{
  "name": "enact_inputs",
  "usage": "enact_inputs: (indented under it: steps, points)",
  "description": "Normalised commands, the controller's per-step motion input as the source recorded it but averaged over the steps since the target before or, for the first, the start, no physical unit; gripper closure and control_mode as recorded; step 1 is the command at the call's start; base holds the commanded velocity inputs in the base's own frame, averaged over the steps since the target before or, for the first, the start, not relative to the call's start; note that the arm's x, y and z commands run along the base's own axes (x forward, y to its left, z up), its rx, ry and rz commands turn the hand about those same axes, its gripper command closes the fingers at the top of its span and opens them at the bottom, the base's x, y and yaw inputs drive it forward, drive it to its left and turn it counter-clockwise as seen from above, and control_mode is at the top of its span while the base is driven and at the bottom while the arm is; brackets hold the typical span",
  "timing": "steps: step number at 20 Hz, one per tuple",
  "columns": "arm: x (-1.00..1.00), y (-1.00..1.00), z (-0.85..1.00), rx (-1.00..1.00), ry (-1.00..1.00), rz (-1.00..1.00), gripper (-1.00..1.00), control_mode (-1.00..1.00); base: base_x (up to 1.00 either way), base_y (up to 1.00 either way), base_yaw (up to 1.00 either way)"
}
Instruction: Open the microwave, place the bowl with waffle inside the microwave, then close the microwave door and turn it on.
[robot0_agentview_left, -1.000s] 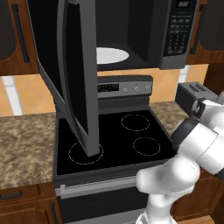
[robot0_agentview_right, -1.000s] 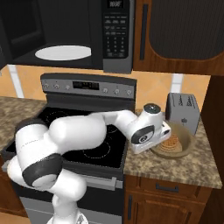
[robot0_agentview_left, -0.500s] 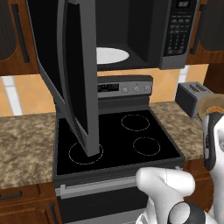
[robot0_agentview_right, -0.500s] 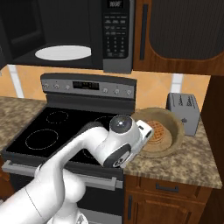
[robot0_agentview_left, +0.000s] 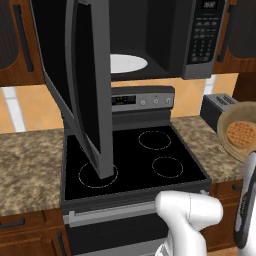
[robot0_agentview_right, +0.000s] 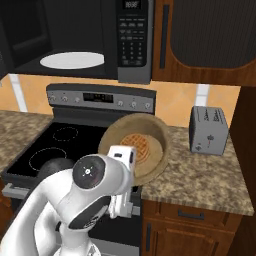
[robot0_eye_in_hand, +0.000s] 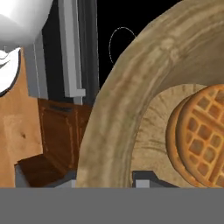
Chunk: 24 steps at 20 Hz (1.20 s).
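Here the bowl hides the tool's fingertips.

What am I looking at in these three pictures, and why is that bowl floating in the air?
It is a simulated kitchen with a white robot arm on a driving base. Two cameras ride on the base, behind the arm to its left and right; the third sits on the hand and looks along its end effector.

The bowl is not floating: the end effector grips the rim of the round tan wood-coloured bowl, lifted and tilted beside the black-topped stove. A golden waffle lies inside it.

Above the stove hangs the dark-grey microwave, its black glass door swung open, a white round plate inside. A small grey toaster stands on the speckled stone counter.
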Motion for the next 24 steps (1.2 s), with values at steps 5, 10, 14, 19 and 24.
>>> enact_inputs:
  steps: [5, 10, 14, 19, 24]
  points:
    - [-0.99, 0.69, 0.64, -0.49, 0.0, 0.43, 1.0, -1.0, 0.0, 0.0, 0.0]
    - [-0.46, 0.9, 0.5, -0.27, -0.11, 0.27, 1.0, -1.0, 0.0, 0.0, 0.0]
    - [0.02, 1.0, 0.36, -0.11, -0.08, 0.01, 1.0, -1.0, 0.0, 0.0, 0.0]
    - [0.3, 0.71, 0.76, -0.07, 0.3, 0.0, 1.0, -1.0, 0.0, 0.0, 0.0]
    - [0.43, 0.17, 0.91, 0.12, 0.21, 0.1, 1.0, -1.0, 0.0, 0.0, 0.0]
